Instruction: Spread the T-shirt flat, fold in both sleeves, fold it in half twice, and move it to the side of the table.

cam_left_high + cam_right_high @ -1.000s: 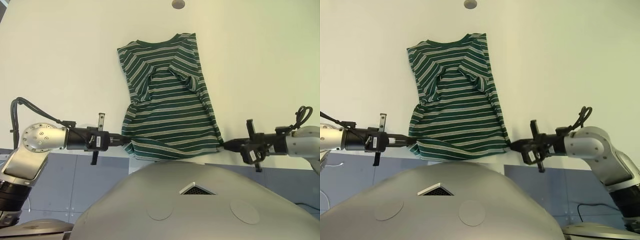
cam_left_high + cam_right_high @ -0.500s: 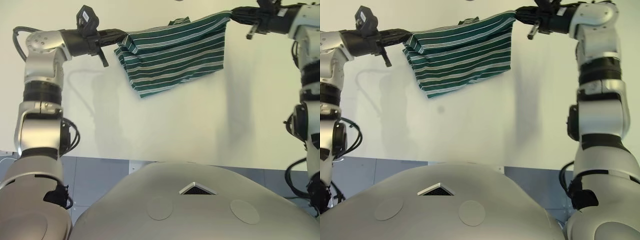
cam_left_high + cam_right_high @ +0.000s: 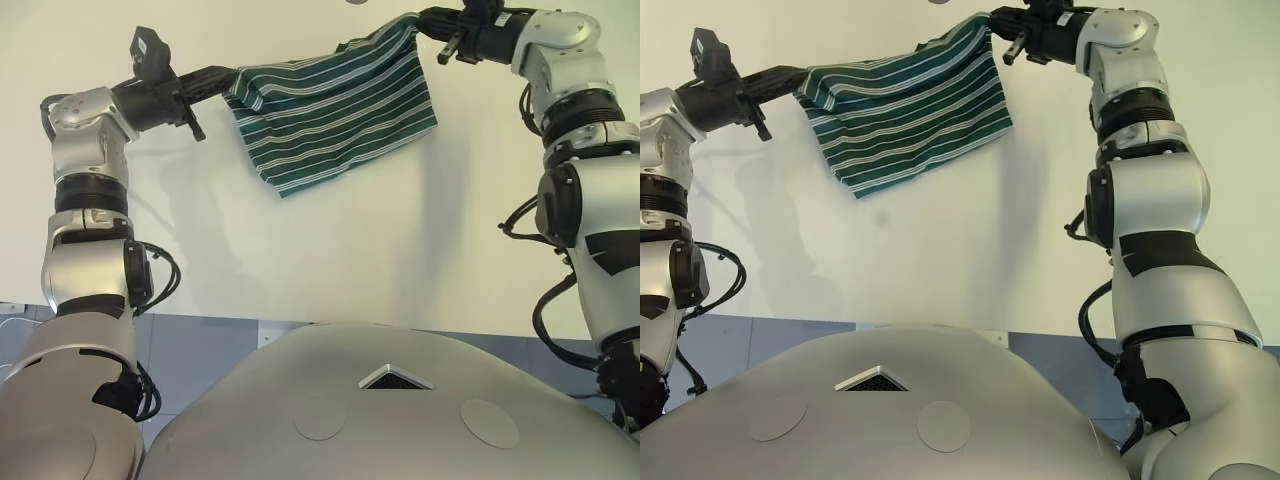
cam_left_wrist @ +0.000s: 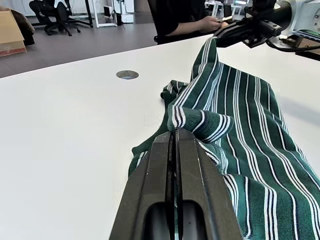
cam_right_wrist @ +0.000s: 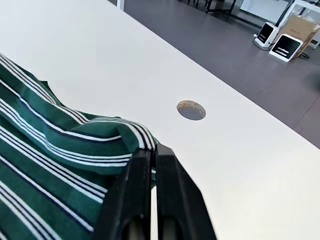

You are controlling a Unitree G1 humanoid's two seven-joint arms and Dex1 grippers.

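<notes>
The green T-shirt (image 3: 335, 110) with white stripes hangs folded over above the far part of the white table (image 3: 330, 250), stretched between both arms. My left gripper (image 3: 232, 76) is shut on its left corner, seen close up in the left wrist view with the cloth (image 4: 235, 130) pinched at the fingertips (image 4: 175, 137). My right gripper (image 3: 422, 18) is shut on the right corner, higher and farther back; the right wrist view shows the striped hem (image 5: 75, 145) clamped between its fingers (image 5: 150, 160). The lower edge of the shirt (image 3: 910, 160) droops toward the table.
A round cable hole (image 5: 191, 110) lies in the table (image 5: 240, 150) near the far edge, also seen as the hole (image 4: 127, 74). The near half of the tabletop is bare white surface. Office chairs and boxes stand on the floor beyond the table.
A second ago the shirt lay on the table, gripped at its near corners. Both arms lifted it up and away; since half a second ago the right gripper has moved left, slackening the cloth.
</notes>
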